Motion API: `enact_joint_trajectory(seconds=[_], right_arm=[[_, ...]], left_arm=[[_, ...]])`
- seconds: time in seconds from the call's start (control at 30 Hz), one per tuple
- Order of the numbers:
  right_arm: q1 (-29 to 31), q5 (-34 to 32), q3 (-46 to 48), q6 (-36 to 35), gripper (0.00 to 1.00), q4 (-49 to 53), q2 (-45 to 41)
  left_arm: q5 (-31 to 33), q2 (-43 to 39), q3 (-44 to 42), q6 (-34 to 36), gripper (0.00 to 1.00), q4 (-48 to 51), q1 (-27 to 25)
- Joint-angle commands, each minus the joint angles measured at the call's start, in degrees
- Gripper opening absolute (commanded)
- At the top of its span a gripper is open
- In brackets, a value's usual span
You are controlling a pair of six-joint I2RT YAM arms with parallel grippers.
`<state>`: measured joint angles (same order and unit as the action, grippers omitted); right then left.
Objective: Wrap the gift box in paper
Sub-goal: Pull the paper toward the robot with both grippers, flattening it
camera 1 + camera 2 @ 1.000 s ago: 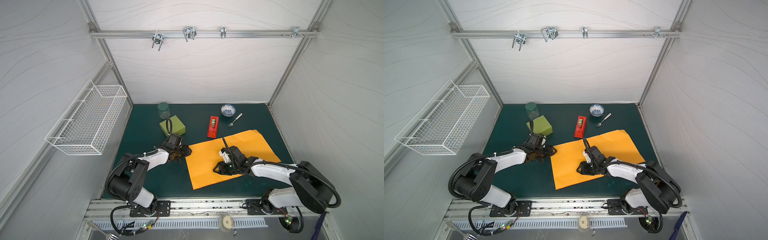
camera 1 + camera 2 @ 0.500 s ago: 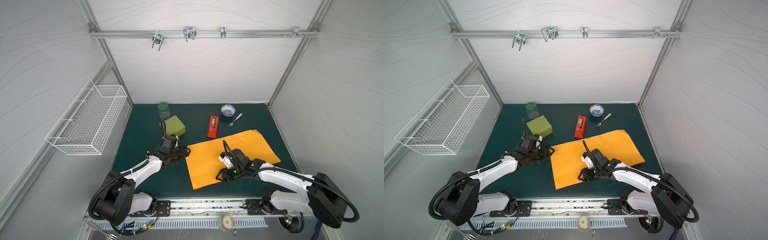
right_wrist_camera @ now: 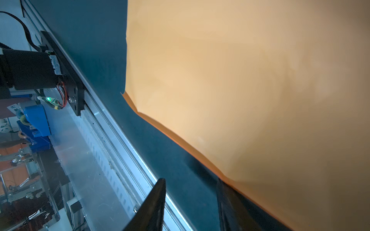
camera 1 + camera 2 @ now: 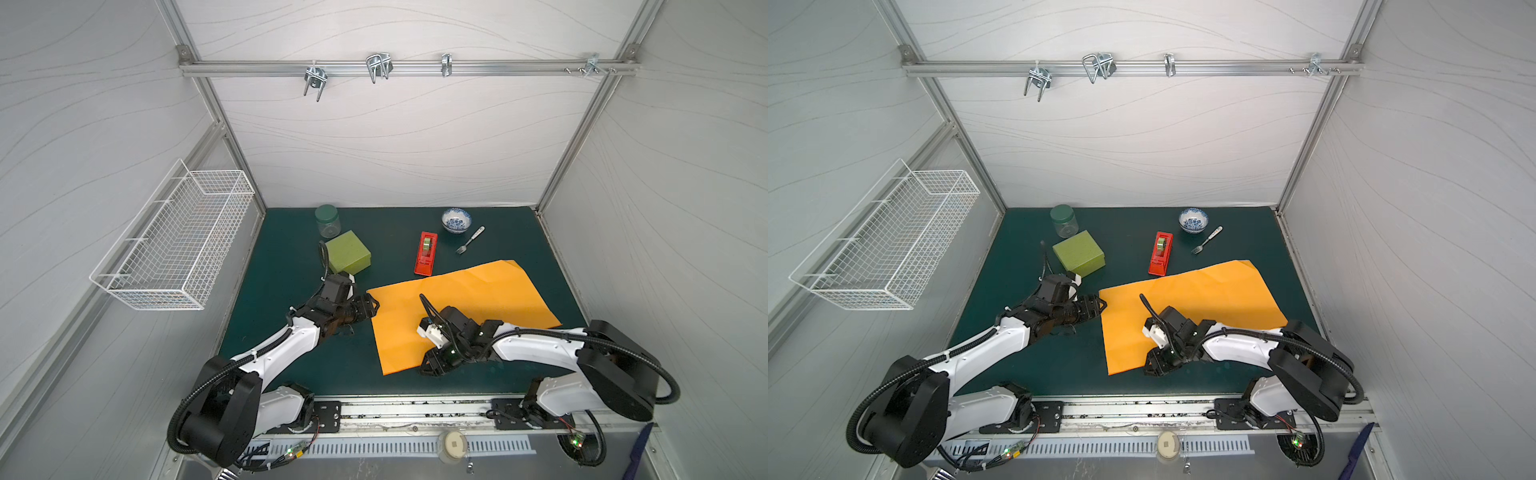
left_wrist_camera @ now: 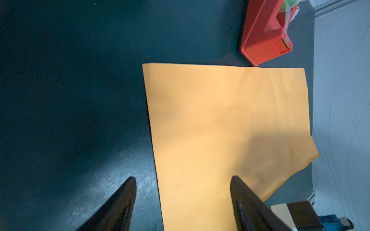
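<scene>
The olive-green gift box (image 4: 348,251) (image 4: 1079,253) sits at the back left of the green mat, untouched. The orange paper (image 4: 457,307) (image 4: 1192,303) lies flat to the right of the middle. My left gripper (image 4: 374,307) (image 4: 1102,305) is open at the paper's far left corner. In the left wrist view it (image 5: 183,180) straddles the paper's (image 5: 220,130) left edge, one finger over the mat and one over the sheet. My right gripper (image 4: 428,370) (image 4: 1152,370) is open at the paper's near edge. In the right wrist view it (image 3: 192,182) has only mat between its fingers, beside the paper (image 3: 250,80).
A red tape dispenser (image 4: 426,258) (image 5: 264,34) stands just behind the paper. A green-lidded jar (image 4: 327,220), a blue-patterned bowl (image 4: 456,219) and a fork (image 4: 469,240) lie along the back. A wire basket (image 4: 174,245) hangs on the left wall. The metal front rail (image 3: 112,152) runs close to the right gripper.
My left gripper has stayed near the paper's left corner. My right gripper has slid off the sheet's middle toward its near edge.
</scene>
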<state>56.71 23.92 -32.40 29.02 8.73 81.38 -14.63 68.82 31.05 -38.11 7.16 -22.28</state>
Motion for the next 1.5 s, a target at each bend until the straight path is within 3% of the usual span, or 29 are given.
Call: enact_joint_trajectory(seconds=[0.0,0.2,0.33,0.57,0.73,0.87,0.97,1.23,1.47], right_arm=[[0.90,-1.95,-1.93,0.98,0.44,-4.85,3.44],[1.47,-2.21,-7.29,2.23,0.43,-12.09,10.51],[1.47,1.21,-10.94,2.50,0.44,-14.83,13.39],[-0.76,3.73,-5.10,-0.55,0.48,-8.46,2.58],[-13.33,-0.10,0.33,-1.61,0.57,-0.46,-9.17],[-26.15,-4.36,0.54,-1.77,0.61,4.28,-10.73],[-31.41,-5.38,0.35,-1.89,0.61,3.57,-7.93],[-30.82,-3.54,1.18,-0.92,0.54,-0.98,-1.24],[-23.36,-3.71,-0.30,1.79,0.50,-5.09,4.18]], left_arm=[[2.16,-0.90,-0.08,0.54,0.76,0.44,-0.04],[4.85,-2.60,-1.31,0.14,0.79,1.02,0.42],[5.54,-4.30,-2.23,-0.08,0.80,1.19,0.66],[-2.45,-3.82,-2.07,-0.86,0.78,-4.74,-1.70],[-0.21,5.00,4.74,-1.63,0.73,-6.41,-10.72],[-0.97,13.06,6.64,-2.93,0.67,-9.63,-11.14],[-0.17,16.52,7.04,-1.92,0.65,-8.59,-11.14],[3.84,14.16,-0.08,-2.61,0.63,-9.49,-9.50],[3.62,8.37,-6.17,-3.07,0.63,-9.54,-5.16]])
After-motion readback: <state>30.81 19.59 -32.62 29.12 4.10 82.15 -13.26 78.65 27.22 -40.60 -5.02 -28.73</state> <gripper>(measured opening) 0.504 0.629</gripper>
